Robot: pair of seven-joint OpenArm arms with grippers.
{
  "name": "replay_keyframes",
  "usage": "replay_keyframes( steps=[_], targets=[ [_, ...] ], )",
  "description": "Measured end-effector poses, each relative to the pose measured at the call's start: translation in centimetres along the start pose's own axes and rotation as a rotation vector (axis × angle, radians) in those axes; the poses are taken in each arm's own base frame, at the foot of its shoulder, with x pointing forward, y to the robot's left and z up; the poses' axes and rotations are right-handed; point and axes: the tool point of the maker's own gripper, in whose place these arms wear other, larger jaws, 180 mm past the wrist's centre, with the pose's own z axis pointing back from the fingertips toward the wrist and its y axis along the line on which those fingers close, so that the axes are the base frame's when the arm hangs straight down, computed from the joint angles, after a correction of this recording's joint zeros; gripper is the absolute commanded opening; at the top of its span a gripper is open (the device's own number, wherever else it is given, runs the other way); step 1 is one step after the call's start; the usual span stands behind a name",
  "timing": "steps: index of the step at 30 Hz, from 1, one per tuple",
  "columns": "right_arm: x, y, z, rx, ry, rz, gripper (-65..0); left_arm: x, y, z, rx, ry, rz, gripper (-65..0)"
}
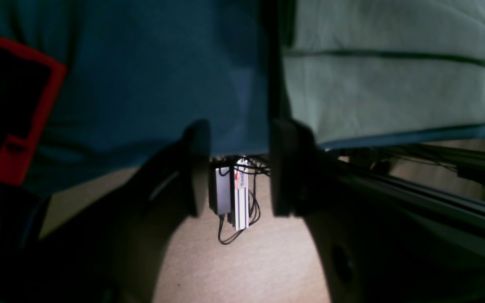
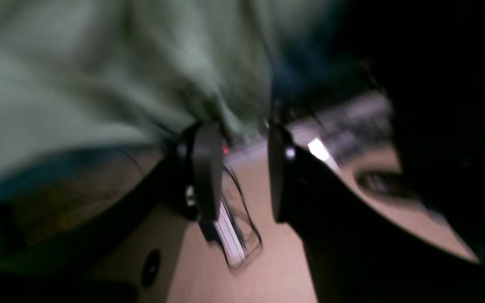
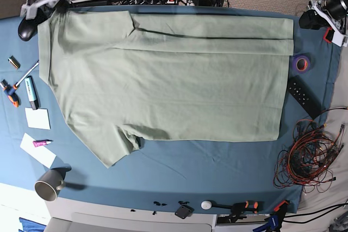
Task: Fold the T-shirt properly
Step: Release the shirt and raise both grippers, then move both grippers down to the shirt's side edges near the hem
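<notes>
The left gripper (image 1: 236, 168) hangs over the far edge of the table with its jaws apart and nothing between them; only floor and a dangling cable box (image 1: 230, 195) show in the gap. Its right finger (image 1: 286, 168) sits just off the T-shirt's (image 3: 168, 80) hem corner, with bare blue cloth (image 1: 141, 75) directly above the gap. In the base view this gripper (image 3: 315, 17) is at the shirt's far corner on the hem side, off the fabric.

The right gripper (image 2: 238, 168) is likewise spread, with nothing pinched between its fingers (image 2: 206, 168). The wrist picture is blurred, but a bunched peak of the shirt (image 2: 99, 63) comes down just above the gap, touching or nearly touching the fingertips; I cannot tell which. From the base camera that gripper (image 3: 41, 4) stands at the shirt's far corner on the collar side.

The T-shirt lies flat on the cloth (image 3: 217, 161), hem towards the left gripper, one sleeve (image 3: 111, 145) sticking out on the near side. Its far long edge is folded over into a narrow band (image 3: 217, 39) running the length of the shirt.

Beside the hem: a purple tape roll (image 3: 300, 63), a remote (image 3: 302, 95) and a tangle of wires (image 3: 307, 158). Off the collar side: markers (image 3: 31, 92), paper notes (image 3: 37, 118) and a mug (image 3: 49, 186) near the sleeve.
</notes>
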Motion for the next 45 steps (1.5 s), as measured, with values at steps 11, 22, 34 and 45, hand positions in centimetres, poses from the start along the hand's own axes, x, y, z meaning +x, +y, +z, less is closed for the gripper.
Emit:
replay_keyframes(
  steps=[11, 22, 34, 45],
  targets=[
    [2.8, 3.3, 4.3, -0.018, -0.074, 0.186, -46.1, 0.3, -0.6, 0.0, -0.029, -0.016, -0.003, -40.5],
    [14.2, 6.8, 9.8, -0.104, -0.481, 0.4, -46.1, 8.2, -7.4, 1.3, -0.108, -0.219, -0.297, -40.5],
    [22.5, 13.2, 9.8, 0.002, -0.807, 0.424, -46.2, 17.6, -9.3, -1.1, -0.008, -0.429, -0.425, -40.5],
    [28.1, 15.7, -4.7, 0.192, -0.645, 0.312, -46.2, 22.9, -11.3, -6.8, 0.027, -0.461, -0.523, -40.5]
  ],
)
